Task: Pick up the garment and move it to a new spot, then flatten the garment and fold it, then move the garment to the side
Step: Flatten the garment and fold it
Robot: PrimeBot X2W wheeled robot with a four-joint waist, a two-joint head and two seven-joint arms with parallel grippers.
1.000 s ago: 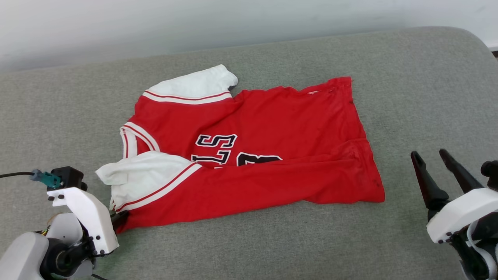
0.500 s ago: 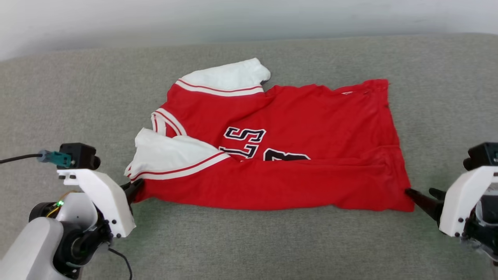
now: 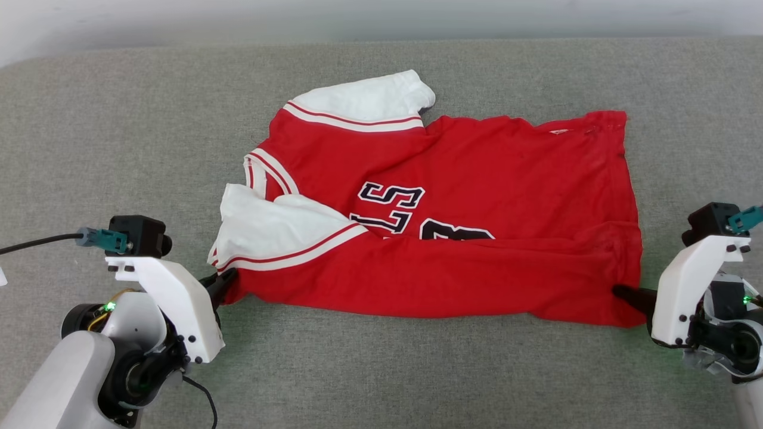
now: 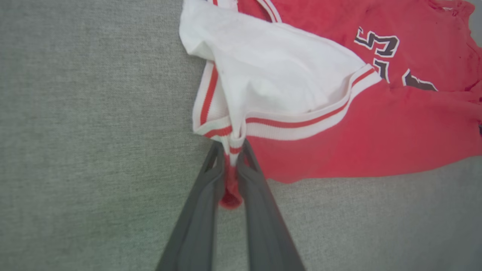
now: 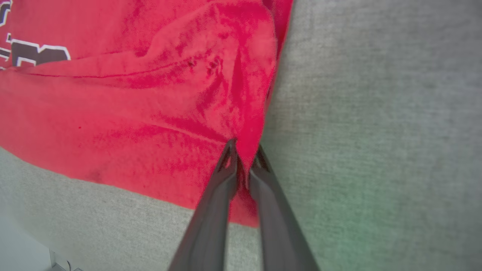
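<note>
**Both grips on, near edge pinned at each end**

Change: a second ago the right gripper point(image 3: 626, 294) stood spread and well clear of the hem. Now its fingers are pinched together on the near hem corner, and the right wrist view shows red cloth bunched between them. Left gripper point(image 3: 223, 285) stays clamped on the near sleeve point(image 3: 268, 229) trim; the left wrist view shows a red nub poking out behind the tips. The head camera has shifted too, so I won't count the shirt's point(image 3: 477, 179) drift in frame as a move.

Meaning: two-handed hold is set. My read is we're mid-fold or about to lift and reposition. The near long side is already lapped over the body and covers the bottom of the lettering point(image 3: 405, 208). The far sleeve point(image 3: 363, 101) lies loose and crumpled.

Location: shirt lies centre of the grey cushion point(image 3: 417, 369), collar to the left, hem to the right.

Containers: shirt sits in nothing, directly on the cushion.
</note>
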